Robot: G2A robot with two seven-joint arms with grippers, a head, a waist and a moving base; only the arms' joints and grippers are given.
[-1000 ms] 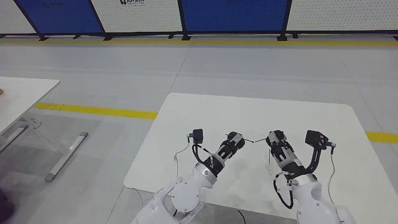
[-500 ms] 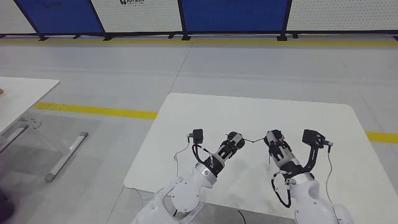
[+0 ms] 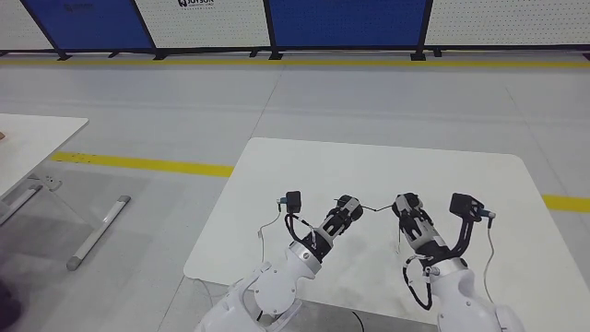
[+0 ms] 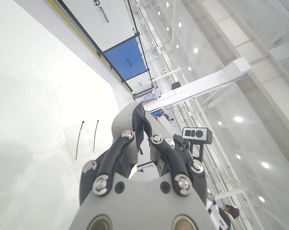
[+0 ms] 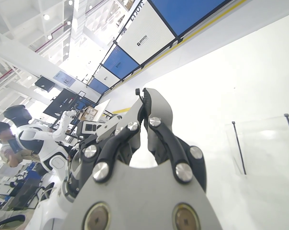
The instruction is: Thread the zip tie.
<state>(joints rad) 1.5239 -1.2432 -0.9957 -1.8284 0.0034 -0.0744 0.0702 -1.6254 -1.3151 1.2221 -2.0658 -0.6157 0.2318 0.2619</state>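
Top view, read from its left edge: a second table point(image 3: 37, 134) stands well apart from the white work table point(image 3: 295, 175), with a yellow line point(image 3: 138, 163) on the floor between them. Over the near part of the work table, the left gripper point(image 3: 349, 207) points across toward its partner. Its own wrist view shows the two black pads point(image 4: 137, 120) pressed together at the tips. A thin dark strip is pinched between them lower down, so this claw is clamped on one zip tie point(image 3: 378, 208). Two zip ties meet as a short, nearly level black line across the gap between the two claws, each held by one claw. The right gripper point(image 3: 404, 207) is closed on the second tie, near its head. In the right wrist view the fingertips meet, and that second tie point(image 5: 137, 92) shows its small square head just past them. Two spare ties point(image 5: 239, 147) lie side by side on a clear sheet point(image 5: 261, 130) flat on the work table. They are near the claws but touch neither. In the left wrist view the spare ties point(image 4: 79, 140) run roughly parallel, their heads at the same end. Blue and white panels point(image 3: 350, 5) stand in a row along the far side of the floor, behind a second yellow strip.
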